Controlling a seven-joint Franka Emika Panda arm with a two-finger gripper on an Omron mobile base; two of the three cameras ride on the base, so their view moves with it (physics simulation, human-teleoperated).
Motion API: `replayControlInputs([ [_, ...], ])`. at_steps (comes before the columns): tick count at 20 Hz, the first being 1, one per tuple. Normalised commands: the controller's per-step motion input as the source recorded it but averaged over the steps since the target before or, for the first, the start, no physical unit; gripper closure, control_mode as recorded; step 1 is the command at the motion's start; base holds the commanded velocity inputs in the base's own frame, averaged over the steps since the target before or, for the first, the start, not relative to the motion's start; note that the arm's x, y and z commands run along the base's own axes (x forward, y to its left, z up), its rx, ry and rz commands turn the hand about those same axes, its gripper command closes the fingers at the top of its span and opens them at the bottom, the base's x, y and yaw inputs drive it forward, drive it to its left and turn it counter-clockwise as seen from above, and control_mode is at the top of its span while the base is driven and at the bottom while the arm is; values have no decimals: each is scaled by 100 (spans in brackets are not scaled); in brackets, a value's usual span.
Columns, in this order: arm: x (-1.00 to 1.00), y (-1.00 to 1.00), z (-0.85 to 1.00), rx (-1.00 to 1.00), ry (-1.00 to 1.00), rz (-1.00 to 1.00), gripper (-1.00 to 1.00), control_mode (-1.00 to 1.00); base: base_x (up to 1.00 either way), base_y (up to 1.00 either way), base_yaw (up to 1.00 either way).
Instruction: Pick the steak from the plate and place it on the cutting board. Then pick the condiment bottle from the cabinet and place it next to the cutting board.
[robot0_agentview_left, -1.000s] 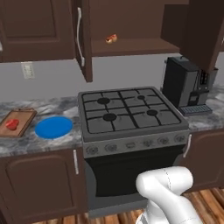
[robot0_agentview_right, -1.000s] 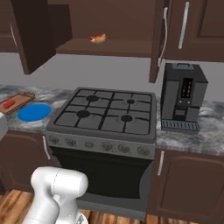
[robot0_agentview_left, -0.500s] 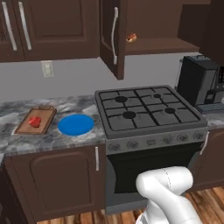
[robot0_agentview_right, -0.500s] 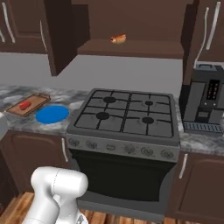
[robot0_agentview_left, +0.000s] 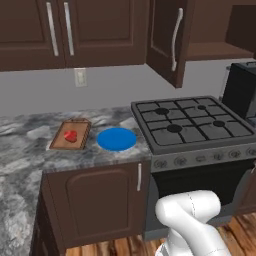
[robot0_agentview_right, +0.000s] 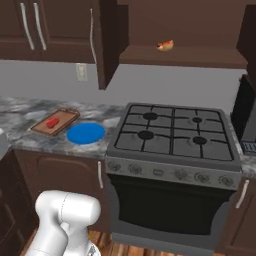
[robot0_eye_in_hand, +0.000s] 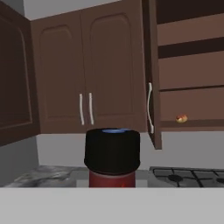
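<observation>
Counter (robot0_agentview_left: 30, 150): board (robot0_agentview_left: 70, 135) carrying steak (robot0_agentview_left: 70, 135), beside blue plate (robot0_agentview_left: 116, 138).
My gripper (robot0_eye_in_hand: 112, 186): clamped on bottle (robot0_eye_in_hand: 112, 157).
Cabinet (robot0_agentview_right: 180, 30): door open.

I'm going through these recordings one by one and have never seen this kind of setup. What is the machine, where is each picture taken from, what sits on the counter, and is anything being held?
This is a rendered kitchen with a white robot arm on a base that can drive. Two pictures come from cameras on that base, behind the arm to its left and right, looking forward over the stove. The third comes from a camera on the hand, looking along the pincer.

On the grey counter lies a wooden cutting board with the red steak on it, and beside it a blue plate with nothing on it. A hot dog sits on the shelf of the open cabinet.

In the hand view a bottle of red sauce with a black cap sits right in front of the camera, so the shut pincer seems to be holding it.
</observation>
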Motion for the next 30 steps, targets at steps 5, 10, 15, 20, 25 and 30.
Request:
replayControlInputs([
  [5,0,0,0,0,0,0,100,100,-10,54,0],
  [10,0,0,0,0,0,0,100,100,-3,47,0],
  [15,0,0,0,0,0,0,100,100,0,43,0],
  [20,0,0,0,0,0,0,100,100,0,38,0],
  [25,0,0,0,0,0,0,100,100,0,36,0],
  [30,0,0,0,0,0,0,100,100,4,34,0],
])
